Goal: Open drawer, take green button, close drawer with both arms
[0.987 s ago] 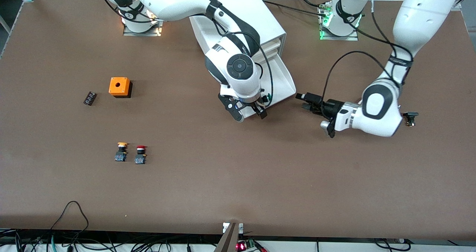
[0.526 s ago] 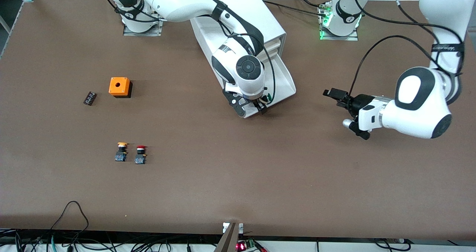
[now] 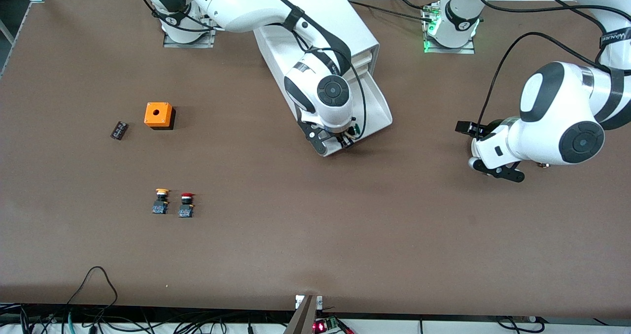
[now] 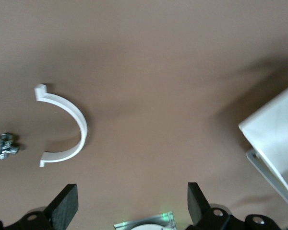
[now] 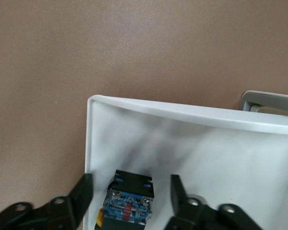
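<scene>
Right end effector (image 5: 129,196) hangs spread around the button (image 5: 128,199) lying in the open drawer (image 3: 377,110), needing only to pinch, while the left end effector (image 4: 132,203) waits spread above the bench (image 3: 296,235).

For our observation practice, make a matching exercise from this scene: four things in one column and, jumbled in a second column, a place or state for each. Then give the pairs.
Column one
1. right gripper
2. left gripper
3. orange box
4. red-capped button

Column two
A. stands beside the yellow-capped button
B. open over bare table, holding nothing
C. open in the pulled-out drawer, a finger on each side of the button
D. has a round hole in its top

Pairs: 1-C, 2-B, 3-D, 4-A
</scene>
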